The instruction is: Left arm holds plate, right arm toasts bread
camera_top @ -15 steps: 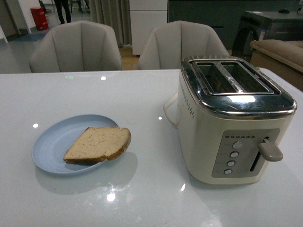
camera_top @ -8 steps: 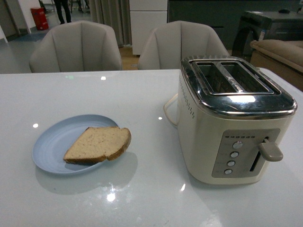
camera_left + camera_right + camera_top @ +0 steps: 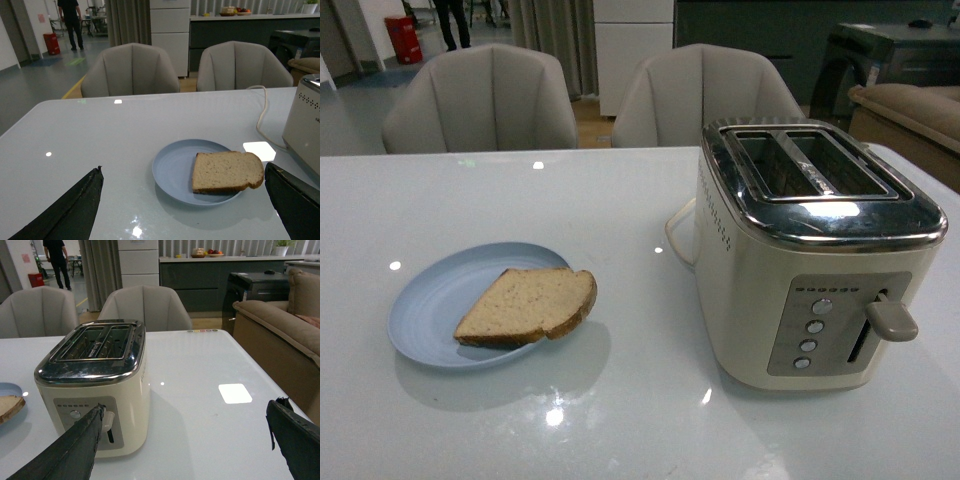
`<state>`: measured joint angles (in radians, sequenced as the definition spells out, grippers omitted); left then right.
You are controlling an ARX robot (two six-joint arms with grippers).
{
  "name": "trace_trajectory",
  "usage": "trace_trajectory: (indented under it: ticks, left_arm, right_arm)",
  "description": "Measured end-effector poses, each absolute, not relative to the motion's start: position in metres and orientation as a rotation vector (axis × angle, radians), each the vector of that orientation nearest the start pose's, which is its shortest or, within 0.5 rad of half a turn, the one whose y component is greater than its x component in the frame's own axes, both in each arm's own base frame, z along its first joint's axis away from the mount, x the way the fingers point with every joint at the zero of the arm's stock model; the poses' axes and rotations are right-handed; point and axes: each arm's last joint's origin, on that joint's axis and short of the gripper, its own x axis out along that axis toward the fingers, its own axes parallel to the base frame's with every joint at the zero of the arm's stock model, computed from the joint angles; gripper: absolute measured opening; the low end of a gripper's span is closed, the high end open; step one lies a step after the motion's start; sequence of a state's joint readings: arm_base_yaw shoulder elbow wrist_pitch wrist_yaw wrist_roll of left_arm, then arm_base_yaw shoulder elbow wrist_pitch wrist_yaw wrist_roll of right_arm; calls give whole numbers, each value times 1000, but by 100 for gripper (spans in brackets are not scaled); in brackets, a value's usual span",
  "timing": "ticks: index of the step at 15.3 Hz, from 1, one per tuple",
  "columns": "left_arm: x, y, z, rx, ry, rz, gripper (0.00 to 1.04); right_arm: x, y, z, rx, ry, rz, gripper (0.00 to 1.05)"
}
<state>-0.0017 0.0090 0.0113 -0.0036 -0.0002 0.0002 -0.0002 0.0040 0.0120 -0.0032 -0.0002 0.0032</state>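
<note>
The bread [image 3: 528, 305] is lying flat on the pale blue plate [image 3: 430, 300], rounded end poking over the rim on the toaster [image 3: 800, 260] side. My left claw [image 3: 183, 169] and right claw [image 3: 185, 405] are both spread wide with nothing in them. My worry: the plate skates on this glossy tabletop [image 3: 620, 200] or tips when my left claw bites the rim, and the slice slides right off. Or my right claw pinches the soft crumb crooked and it tears or snags on the slot's chrome edge.
</note>
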Motion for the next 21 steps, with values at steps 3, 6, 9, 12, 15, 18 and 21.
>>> trace_trajectory:
  ticks: [3, 6, 9, 12, 15, 18, 21]
  left_arm:
    - [98, 0, 166, 0, 1, -2, 98]
    - [98, 0, 166, 0, 1, -2, 98]
    - [98, 0, 166, 0, 1, -2, 98]
    - [98, 0, 166, 0, 1, -2, 98]
    - [98, 0, 166, 0, 1, -2, 98]
    - [98, 0, 166, 0, 1, -2, 98]
    - [99, -6, 180, -59, 236, 133, 98]
  right_arm:
    - [97, 0, 167, 3, -5, 0, 98]
    - [97, 0, 167, 3, -5, 0, 98]
    - [97, 0, 167, 3, -5, 0, 98]
    - [97, 0, 167, 3, -5, 0, 98]
    - [97, 0, 167, 3, -5, 0, 98]
    - [97, 0, 167, 3, -5, 0, 98]
    - [97, 0, 167, 2, -4, 0, 98]
